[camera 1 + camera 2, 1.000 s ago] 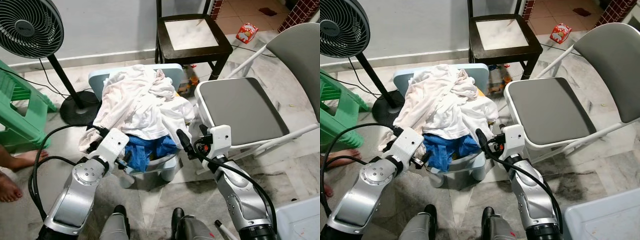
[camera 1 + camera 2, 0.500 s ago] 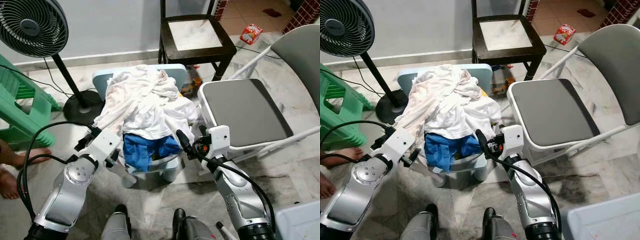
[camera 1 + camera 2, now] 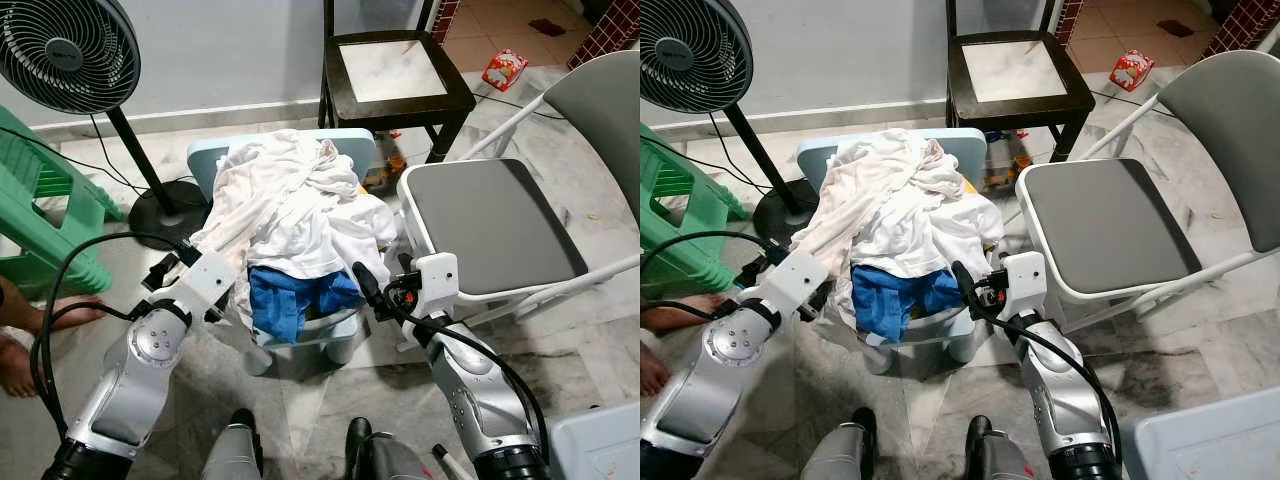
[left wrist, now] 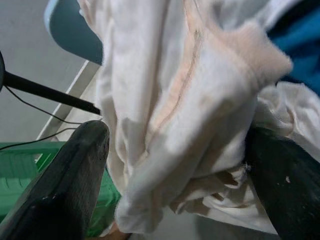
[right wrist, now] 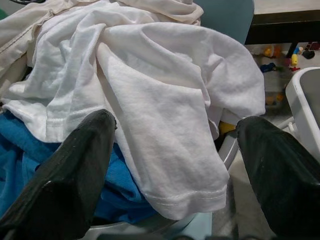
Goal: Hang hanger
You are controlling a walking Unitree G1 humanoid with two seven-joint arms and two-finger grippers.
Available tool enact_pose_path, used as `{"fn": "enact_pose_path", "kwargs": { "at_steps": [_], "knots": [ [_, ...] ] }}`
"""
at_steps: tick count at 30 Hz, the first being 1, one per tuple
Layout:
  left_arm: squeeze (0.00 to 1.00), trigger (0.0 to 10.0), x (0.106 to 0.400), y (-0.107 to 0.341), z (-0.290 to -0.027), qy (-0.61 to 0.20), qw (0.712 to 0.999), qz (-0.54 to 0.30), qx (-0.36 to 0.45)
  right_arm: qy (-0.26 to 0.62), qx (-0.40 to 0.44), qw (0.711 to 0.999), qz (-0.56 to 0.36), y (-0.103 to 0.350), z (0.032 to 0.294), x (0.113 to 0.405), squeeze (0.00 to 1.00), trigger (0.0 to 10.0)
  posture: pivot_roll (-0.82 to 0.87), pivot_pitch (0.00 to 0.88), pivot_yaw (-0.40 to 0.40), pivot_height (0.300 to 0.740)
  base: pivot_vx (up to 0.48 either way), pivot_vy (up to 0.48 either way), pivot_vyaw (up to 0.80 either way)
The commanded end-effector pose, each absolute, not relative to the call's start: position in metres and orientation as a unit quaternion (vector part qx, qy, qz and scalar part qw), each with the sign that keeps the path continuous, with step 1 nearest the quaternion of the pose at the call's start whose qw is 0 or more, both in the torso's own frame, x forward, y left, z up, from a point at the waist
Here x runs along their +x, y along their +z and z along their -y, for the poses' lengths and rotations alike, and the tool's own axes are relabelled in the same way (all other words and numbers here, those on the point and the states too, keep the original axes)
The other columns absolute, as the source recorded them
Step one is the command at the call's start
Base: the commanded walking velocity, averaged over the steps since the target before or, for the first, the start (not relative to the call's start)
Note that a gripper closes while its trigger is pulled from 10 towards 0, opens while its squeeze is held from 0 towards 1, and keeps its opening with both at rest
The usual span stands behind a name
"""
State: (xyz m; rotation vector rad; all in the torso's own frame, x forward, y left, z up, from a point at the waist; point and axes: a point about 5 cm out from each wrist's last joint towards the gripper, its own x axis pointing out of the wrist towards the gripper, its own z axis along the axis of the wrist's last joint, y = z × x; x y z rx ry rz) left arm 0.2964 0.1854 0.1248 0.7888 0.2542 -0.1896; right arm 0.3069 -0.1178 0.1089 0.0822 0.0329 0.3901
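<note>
A heap of white and cream clothes [image 3: 290, 205] lies over a pale blue little chair [image 3: 345, 150], with a blue garment [image 3: 285, 298] hanging out at the front. My left gripper [image 3: 226, 298] is at the heap's left edge. In the left wrist view it [image 4: 177, 135] is open, with a cream fold [image 4: 185, 100] between its fingers [image 4: 75, 170]. My right gripper [image 3: 382, 280] hovers at the heap's right front, open and holding nothing. The right wrist view looks along its fingers [image 5: 70, 170] at a white shirt [image 5: 165, 110]. I see no hanger.
A grey folding chair [image 3: 490, 215] stands close on the right and a dark wooden chair [image 3: 395, 70] behind the heap. A standing fan [image 3: 70, 50] and a green plastic stool [image 3: 40, 215] are at the left. A person's bare feet [image 3: 15, 350] are at the left edge. A white bin [image 3: 600, 440] is at the bottom right.
My left gripper has drawn back leftward from the blue garment to the heap's left edge. The right arm has stayed put. The camera has shifted slightly.
</note>
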Motion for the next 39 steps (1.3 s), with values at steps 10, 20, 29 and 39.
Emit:
{"fn": "enact_pose_path", "kwargs": {
  "at_steps": [10,20,29,39],
  "knots": [
    [0.0,10.0,0.306,0.124,-0.175,-0.087,0.916,-0.081,0.384,0.185,0.04,0.982,-0.025,0.103,0.122,0.304,0.0,10.0,0.24,0.325,-0.027,0.74,0.0,0.0,0.0],
    [0.0,10.0,0.306,0.13,-0.163,-0.098,0.93,-0.07,0.347,0.182,0.039,0.982,-0.026,0.102,0.122,0.304,0.0,10.0,0.24,0.325,-0.023,0.74,0.0,0.0,0.0],
    [0.0,0.0,0.302,0.117,-0.164,-0.11,0.932,-0.094,0.334,0.181,0.038,0.982,-0.025,0.102,0.123,0.304,0.0,10.0,0.24,0.326,-0.028,0.74,0.0,0.0,0.0],
    [0.0,0.0,0.302,0.116,-0.161,-0.125,0.93,-0.094,0.332,0.181,0.037,0.983,-0.024,0.103,0.124,0.305,0.0,10.0,0.24,0.323,-0.026,0.74,0.0,0.0,0.0]
  ]
}}
